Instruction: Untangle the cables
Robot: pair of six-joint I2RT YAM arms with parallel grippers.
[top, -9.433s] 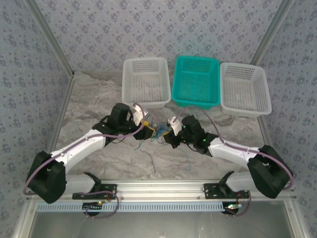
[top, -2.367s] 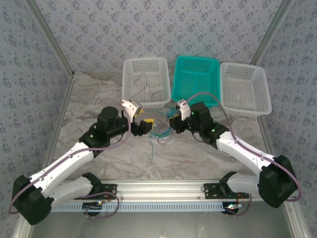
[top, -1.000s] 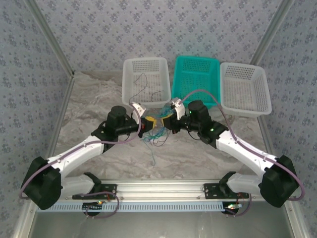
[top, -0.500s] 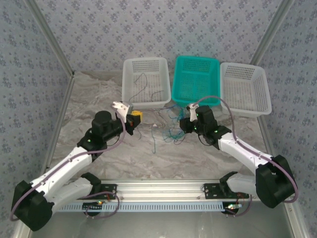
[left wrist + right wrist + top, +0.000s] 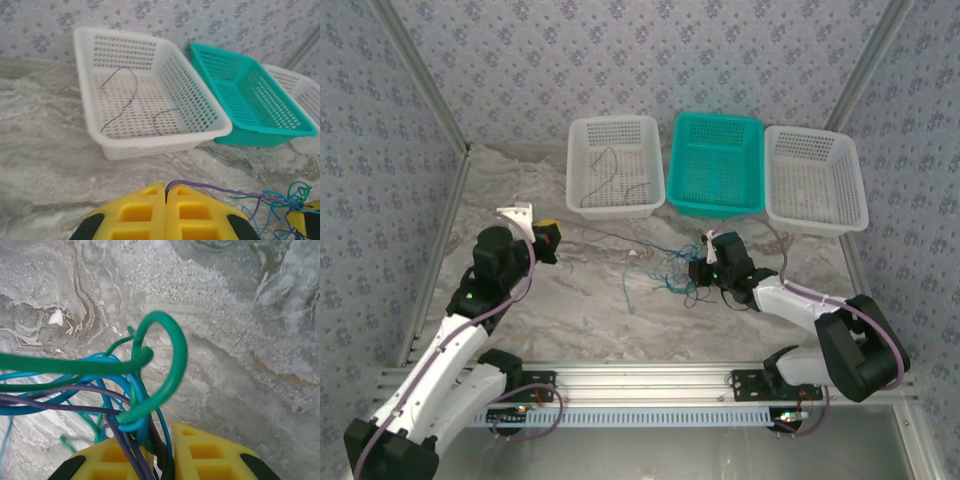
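Your left claw (image 5: 165, 194) pinches the purple cable (image 5: 210, 187), right claw (image 5: 167, 457) clenches the tangle (image 5: 178, 357); pulling harder may tighten knots

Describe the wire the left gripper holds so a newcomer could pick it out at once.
Start at the left white basket on the far side. Just off its near left corner, the left gripper is shut on one dark purple wire. It alone stretches nearly straight, over to the curly blue-green tangle at the right gripper.
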